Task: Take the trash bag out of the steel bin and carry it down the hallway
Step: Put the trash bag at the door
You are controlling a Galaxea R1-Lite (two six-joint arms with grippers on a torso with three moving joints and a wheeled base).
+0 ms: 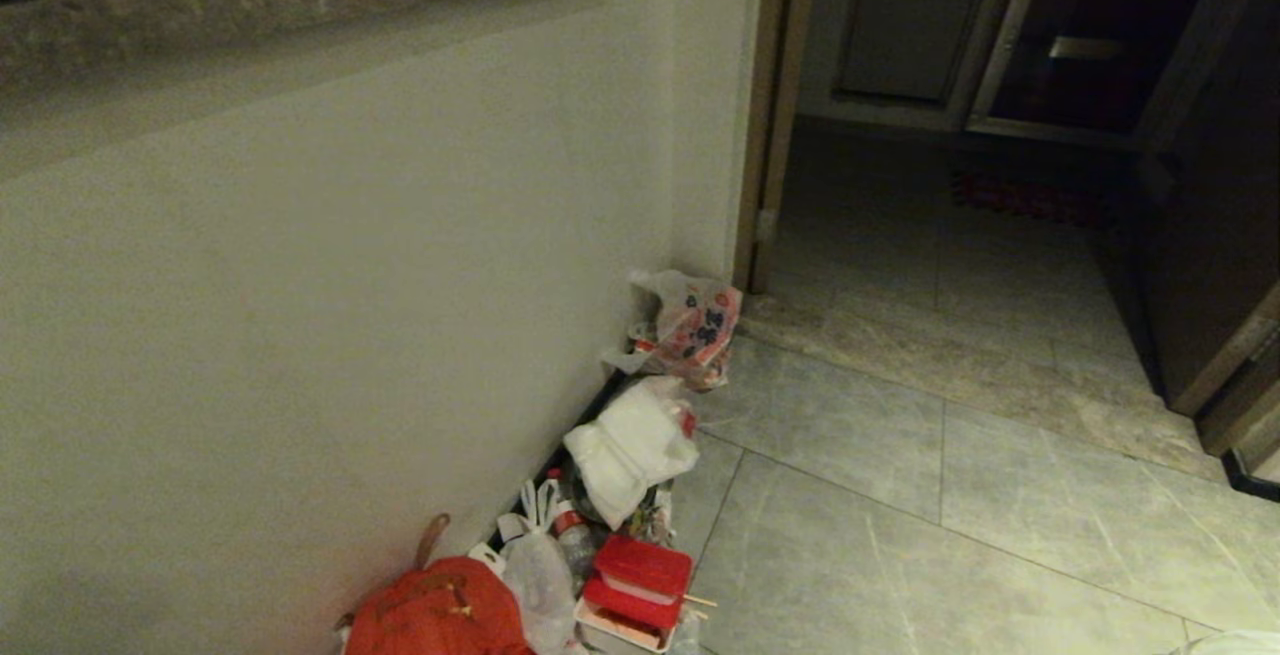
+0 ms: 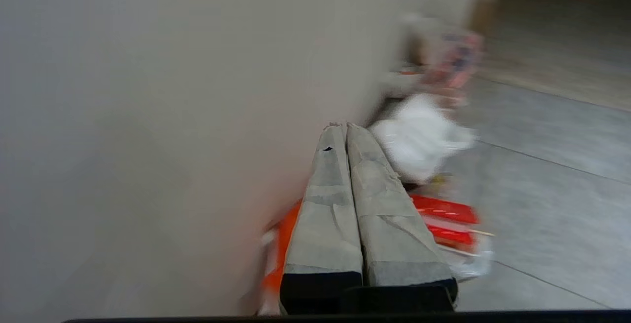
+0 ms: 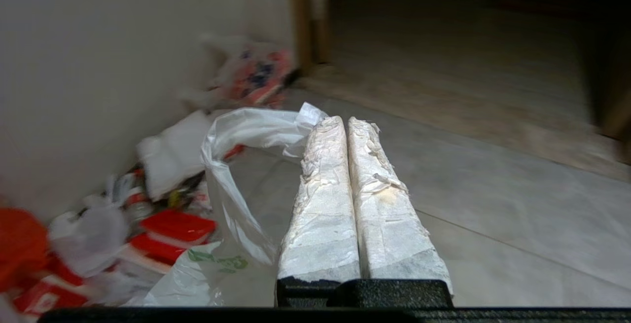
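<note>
Two grippers, both with fingers pressed flat together; hallway (image 1: 950, 495) of large grey marbled tiles ran toward 1 o'clock; rubbish heap (image 1: 600, 515) banked along the wall (image 1: 300, 285) at 11 o'clock, likely the drop point; right gripper (image 3: 345, 121) pinched the trash bag (image 3: 231, 175), thin crinkly white film with green print, hanging below it; left gripper (image 2: 342, 126) clamped on nothing; steel bin not visible.

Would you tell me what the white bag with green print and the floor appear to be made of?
The white bag with green print looks like thin, semi-clear plastic film: crinkled, glossy folds. The grey floor seems to be polished marbled tile, given its grout lines and pale veining.
</note>
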